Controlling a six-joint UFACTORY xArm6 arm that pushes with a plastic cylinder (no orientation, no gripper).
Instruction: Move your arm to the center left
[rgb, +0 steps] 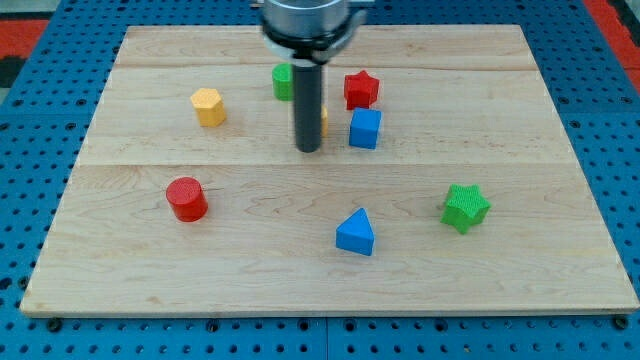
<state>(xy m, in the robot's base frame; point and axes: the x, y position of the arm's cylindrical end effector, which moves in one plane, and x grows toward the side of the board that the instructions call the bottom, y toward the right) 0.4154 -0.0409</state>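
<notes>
My tip (308, 149) stands on the wooden board (120, 250) a little above its middle. A blue cube (365, 128) lies just to the tip's right. A yellow block (323, 120) is mostly hidden behind the rod. A green block (283, 81) shows partly behind the rod at the top, and a red star (361, 89) lies to its right. A yellow hexagon (208, 106) sits at the upper left. A red cylinder (186, 198) sits at the centre left, well to the lower left of the tip.
A blue triangle (356, 233) lies below the tip near the view's bottom. A green star (465, 207) sits at the right. A blue pegboard (30, 150) surrounds the board on all sides.
</notes>
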